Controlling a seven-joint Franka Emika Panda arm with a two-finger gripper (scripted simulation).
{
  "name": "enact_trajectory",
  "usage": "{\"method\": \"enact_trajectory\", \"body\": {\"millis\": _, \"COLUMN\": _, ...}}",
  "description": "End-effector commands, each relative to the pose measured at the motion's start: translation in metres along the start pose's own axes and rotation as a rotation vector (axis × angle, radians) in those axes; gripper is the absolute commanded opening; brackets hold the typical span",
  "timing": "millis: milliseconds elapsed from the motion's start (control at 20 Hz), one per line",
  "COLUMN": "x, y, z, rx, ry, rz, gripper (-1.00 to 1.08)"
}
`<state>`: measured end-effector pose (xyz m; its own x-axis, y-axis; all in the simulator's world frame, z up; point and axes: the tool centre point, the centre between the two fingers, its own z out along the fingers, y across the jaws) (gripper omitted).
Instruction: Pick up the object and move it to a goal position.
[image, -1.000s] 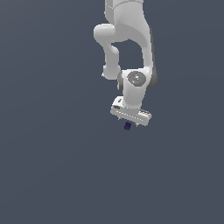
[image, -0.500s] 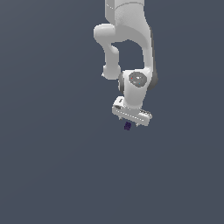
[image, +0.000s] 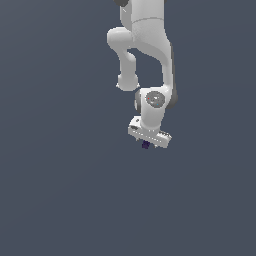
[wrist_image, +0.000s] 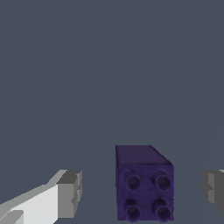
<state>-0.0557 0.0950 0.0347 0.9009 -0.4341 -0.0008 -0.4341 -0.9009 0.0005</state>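
The object is a small dark purple block (wrist_image: 144, 183) with round studs. In the wrist view it sits between my two fingers, with a gap on each side. One grey fingertip (wrist_image: 70, 192) and the other (wrist_image: 214, 188) stand apart from the block and do not touch it. My gripper (wrist_image: 142, 190) is open around it. In the exterior view the block (image: 145, 145) shows as a tiny purple piece just under the white hand, and my gripper (image: 147, 143) points down over it, straddling it.
The white arm (image: 145, 45) reaches down from the top of the exterior view. The surface (image: 60, 190) is plain dark grey-blue all around. No other object and no goal marker shows.
The hand has sunk slightly lower over the block and the wrist has turned a little. The block has stayed in place.
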Motion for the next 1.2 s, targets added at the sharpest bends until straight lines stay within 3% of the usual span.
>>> {"method": "enact_trajectory", "body": {"millis": 0, "x": 0.0, "y": 0.0, "z": 0.008, "rx": 0.0, "ry": 0.001, "rz": 0.001, "gripper": 1.0}}
{"method": "enact_trajectory", "body": {"millis": 200, "x": 0.001, "y": -0.001, "z": 0.013, "rx": 0.001, "ry": 0.001, "rz": 0.001, "gripper": 1.0}}
{"method": "enact_trajectory", "body": {"millis": 250, "x": 0.001, "y": -0.001, "z": 0.013, "rx": 0.001, "ry": 0.001, "rz": 0.001, "gripper": -1.0}}
{"method": "enact_trajectory", "body": {"millis": 1150, "x": 0.0, "y": -0.004, "z": -0.005, "rx": 0.001, "ry": 0.001, "rz": 0.001, "gripper": -1.0}}
